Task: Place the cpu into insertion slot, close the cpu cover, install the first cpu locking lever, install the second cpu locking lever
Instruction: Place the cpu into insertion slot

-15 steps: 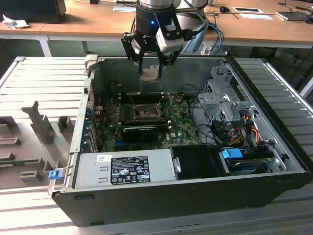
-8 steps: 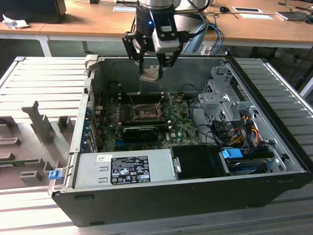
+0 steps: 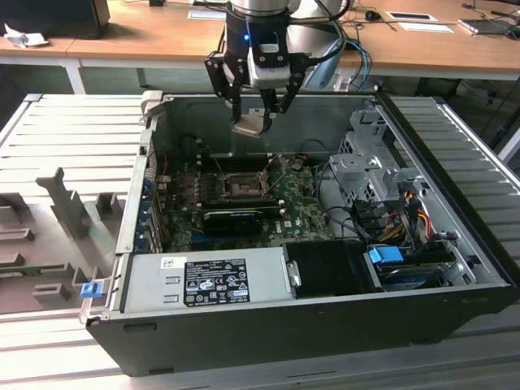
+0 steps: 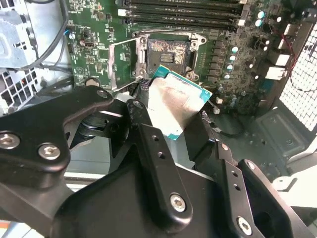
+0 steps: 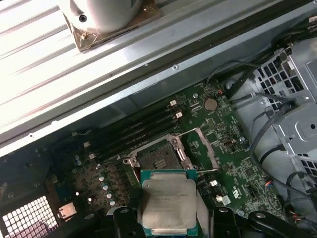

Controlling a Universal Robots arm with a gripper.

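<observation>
Wooden desks (image 3: 146, 28) run along the back, and in front of them an open computer case (image 3: 268, 325) lies on a ribbed grey metal bench (image 3: 73, 130), its inside facing up. Above the case hangs the gripper (image 3: 258, 122), its black fingers (image 4: 148, 144) pinching the cpu (image 3: 250, 127) by two opposite edges. The chip is clear of the board, a thin square with a dull silvery-beige face and a narrow green border. The insertion slot (image 3: 241, 185) lies well below it on the green circuit board (image 3: 301, 203), and in the exterior view it sits a little nearer the camera than the chip does. It is a dark square well of fine contacts inside a bright metal rim. The cpu cover (image 4: 112, 62), a thin silvery frame, is swung open to one side of the slot, so the well is bare and nothing lies in it. In both wrist views the chip's edges look turned somewhat against the slot's edges, so I judge that the two squares are not yet aligned. Long black memory slots (image 4: 183, 12) run just beyond the socket, and a grey labelled power-supply box (image 3: 211, 280) fills the near side of the case.
</observation>
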